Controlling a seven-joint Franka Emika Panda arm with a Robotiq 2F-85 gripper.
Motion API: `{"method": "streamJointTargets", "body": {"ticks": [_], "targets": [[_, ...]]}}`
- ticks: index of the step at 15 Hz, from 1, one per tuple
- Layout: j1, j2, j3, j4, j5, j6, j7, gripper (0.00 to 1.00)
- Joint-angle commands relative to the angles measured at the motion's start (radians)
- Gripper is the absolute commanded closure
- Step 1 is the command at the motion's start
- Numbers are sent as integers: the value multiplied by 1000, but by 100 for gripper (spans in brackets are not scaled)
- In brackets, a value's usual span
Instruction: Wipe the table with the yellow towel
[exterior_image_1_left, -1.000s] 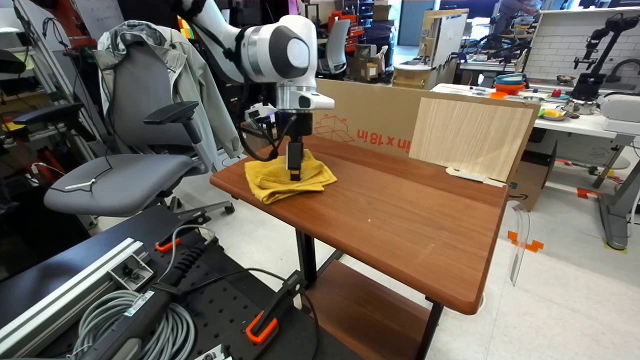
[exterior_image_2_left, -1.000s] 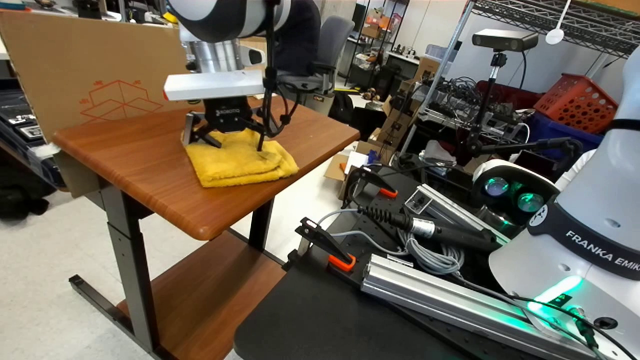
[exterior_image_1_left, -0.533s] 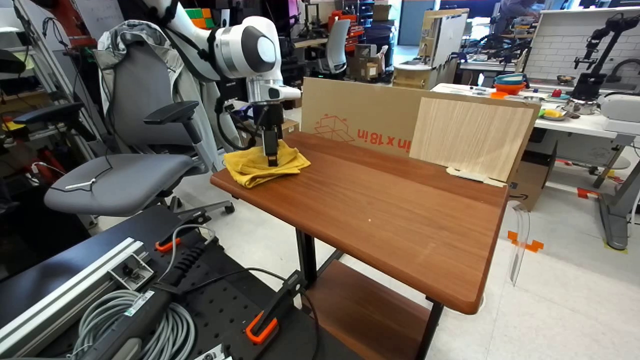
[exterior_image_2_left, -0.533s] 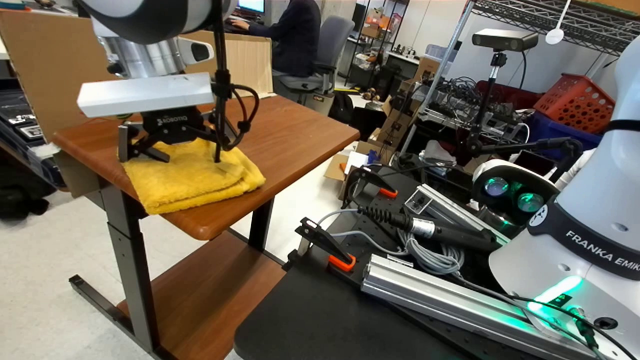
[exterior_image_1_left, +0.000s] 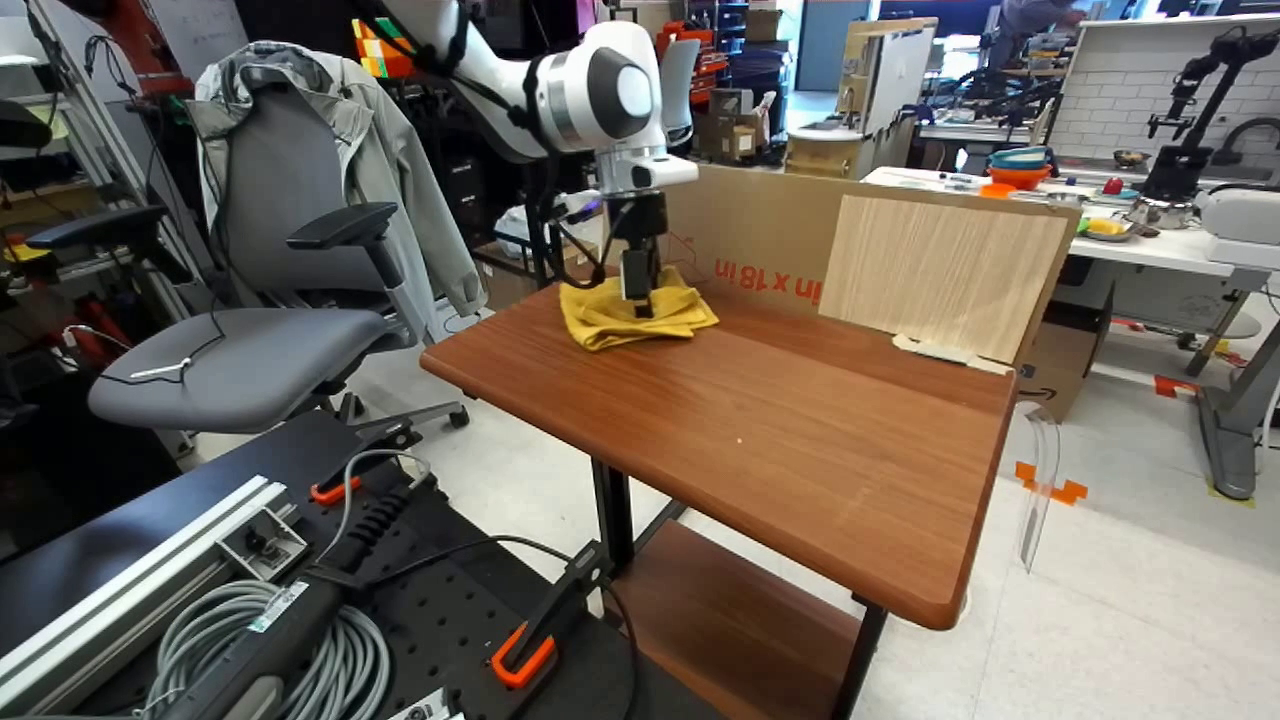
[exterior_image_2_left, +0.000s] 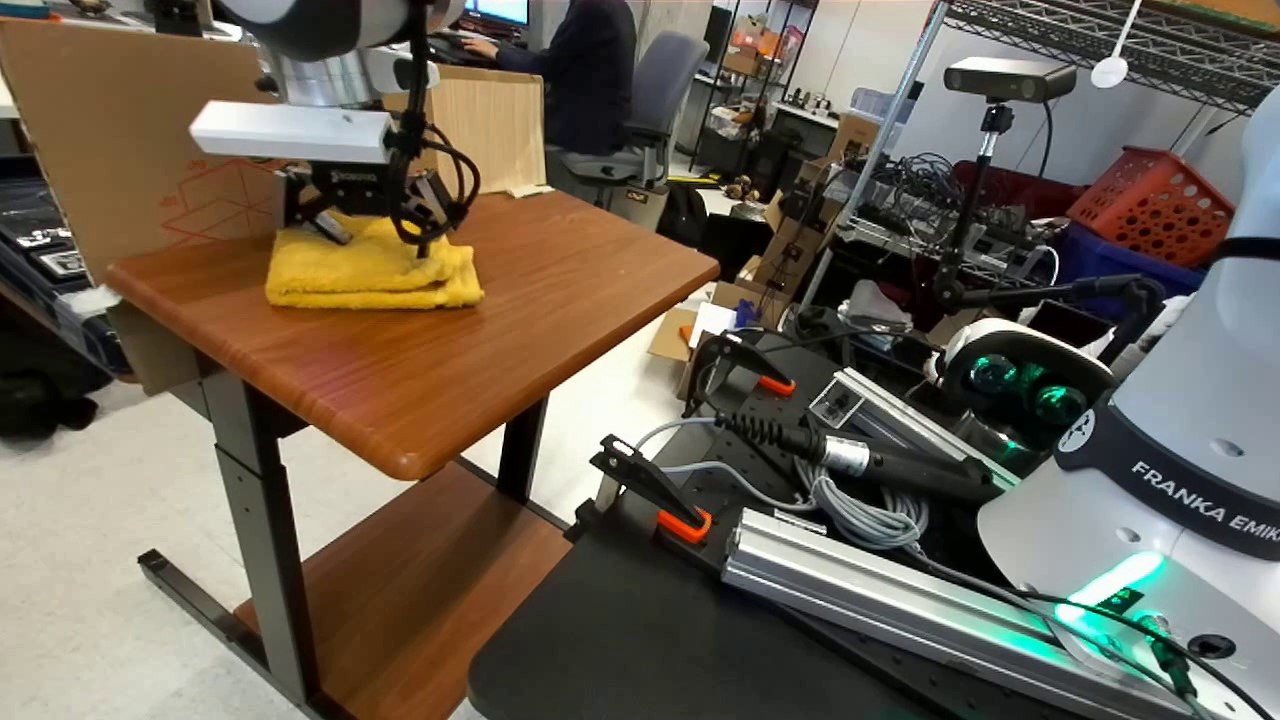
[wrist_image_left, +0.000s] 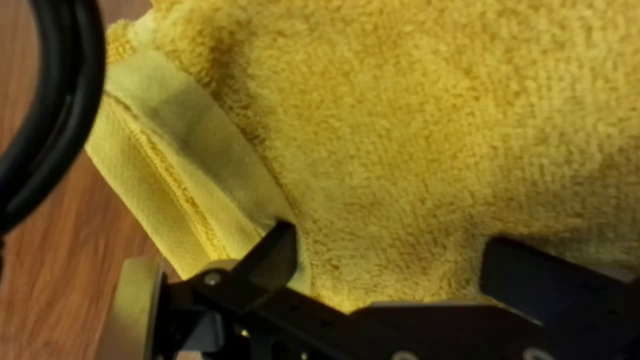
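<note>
Judging wipe under way: yellow towel (exterior_image_1_left: 600, 318), folded, lies on table (exterior_image_1_left: 790, 410) near cardboard (exterior_image_1_left: 750, 222); gripper (wrist_image_left: 390, 237), jaws apart, sits atop it. We see pale speck (exterior_image_1_left: 739, 440) well apart from towel, likely left to wipe; swept area unclear.

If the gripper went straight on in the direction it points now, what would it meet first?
The yellow towel: the gripper, jaws apart, points down at it and seems to touch it, though contact depth is hard to judge. Next would come the table underneath.
</note>
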Motion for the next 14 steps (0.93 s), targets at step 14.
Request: {"method": "streamJointTargets", "body": {"ticks": [14], "targets": [[-420, 66, -108, 8, 204, 1, 141, 0]]}}
